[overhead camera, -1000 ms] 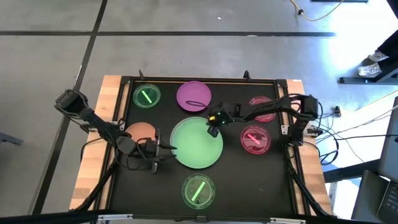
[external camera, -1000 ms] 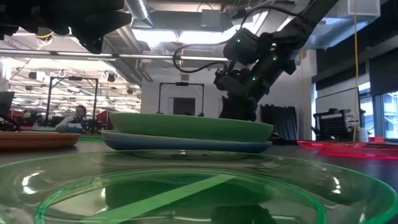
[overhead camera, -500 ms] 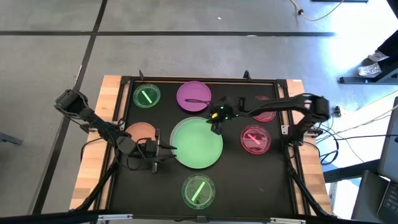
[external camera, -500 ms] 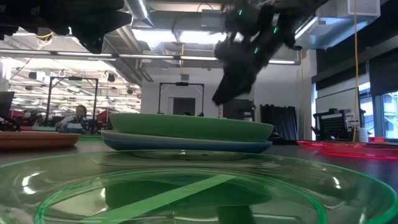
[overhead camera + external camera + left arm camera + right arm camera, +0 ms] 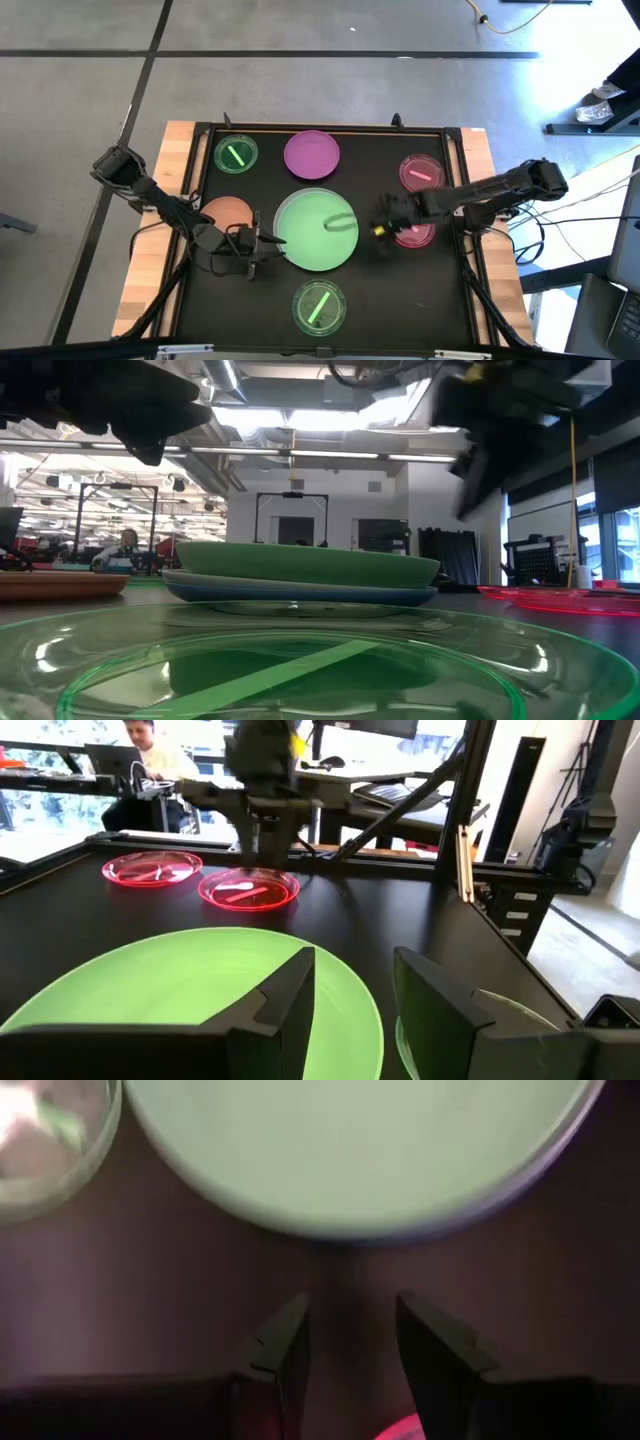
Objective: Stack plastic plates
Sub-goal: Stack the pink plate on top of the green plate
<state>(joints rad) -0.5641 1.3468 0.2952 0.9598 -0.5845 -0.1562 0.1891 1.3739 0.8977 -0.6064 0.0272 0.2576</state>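
Right gripper [image 5: 381, 231] released, hovering beside large green plate [image 5: 316, 229].
Left gripper [image 5: 262, 243] released, level at plate's opposite rim.

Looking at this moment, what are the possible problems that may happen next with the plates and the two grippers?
1. The right gripper hangs open between the large green plate and a small pink plate; moving down carelessly, it may hit either rim.
2. The left gripper waits open at the green plate's opposite edge, so a push from the right may slide the stack into it.
3. The green plate lies on a blue plate; a nudge may shift them apart.
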